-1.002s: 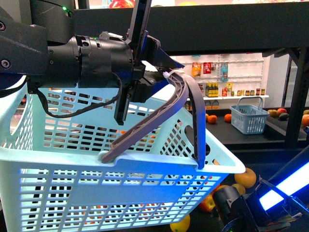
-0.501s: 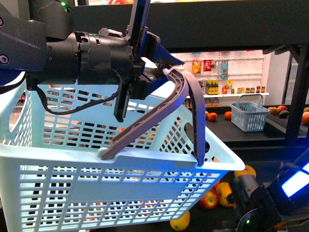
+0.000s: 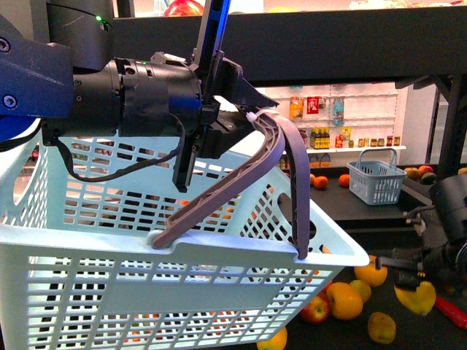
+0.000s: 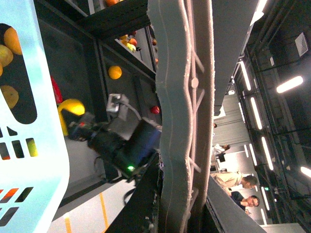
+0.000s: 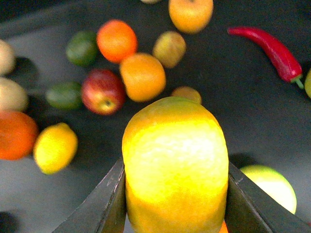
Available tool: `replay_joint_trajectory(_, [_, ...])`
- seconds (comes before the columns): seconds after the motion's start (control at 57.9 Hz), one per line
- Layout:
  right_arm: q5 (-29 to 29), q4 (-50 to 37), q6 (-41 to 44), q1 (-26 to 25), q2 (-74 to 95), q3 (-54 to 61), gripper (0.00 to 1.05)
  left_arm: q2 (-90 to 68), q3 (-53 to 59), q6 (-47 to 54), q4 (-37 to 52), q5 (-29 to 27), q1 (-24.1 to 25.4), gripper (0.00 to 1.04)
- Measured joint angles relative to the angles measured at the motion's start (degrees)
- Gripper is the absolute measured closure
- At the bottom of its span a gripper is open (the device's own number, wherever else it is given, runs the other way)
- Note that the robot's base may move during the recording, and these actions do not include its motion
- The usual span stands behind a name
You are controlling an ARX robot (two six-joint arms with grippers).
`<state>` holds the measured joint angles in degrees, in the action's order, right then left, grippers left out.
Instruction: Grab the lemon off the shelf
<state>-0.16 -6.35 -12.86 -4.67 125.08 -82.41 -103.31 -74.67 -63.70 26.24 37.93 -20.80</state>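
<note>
Lemon [image 5: 175,160] is clamped in the right tool [image 5: 176,196], above loose fruit [image 5: 142,76] on the shelf [image 5: 243,102]; the left tool [image 3: 235,122] is closed on the basket handle [image 3: 274,143].

No legible txt, labels or nos. anywhere.

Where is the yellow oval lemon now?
The lemon sits in the right gripper, front view's lower right, over the dark shelf tray, near a red chili.

right gripper [image 3: 411,283] swung rightward, now clamping the lemon [image 3: 417,299].
</note>
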Motion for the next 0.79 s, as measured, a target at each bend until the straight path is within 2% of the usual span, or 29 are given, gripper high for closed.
replay_joint_trajectory(0.138, [-7.7,0.9,-4.5,0.6,-11.6,0.0,0.6,0.0,0.0,0.0,0.0,0.0,0.0,0.93])
replay_joint_trajectory(0.346, [-14.2,1.6,-9.0,5.2,-20.3,0.3,0.6,0.0,0.0,0.0,0.0,0.0,0.0,0.93])
replay_joint_trajectory(0.553, [-15.5,1.6,-10.8,11.3,-22.1,3.4,0.6,0.0,0.0,0.0,0.0,0.0,0.0,0.93])
replay_joint_trajectory(0.795, [-15.1,0.9,-11.6,14.4,-21.8,5.6,0.6,0.0,0.0,0.0,0.0,0.0,0.0,0.93])
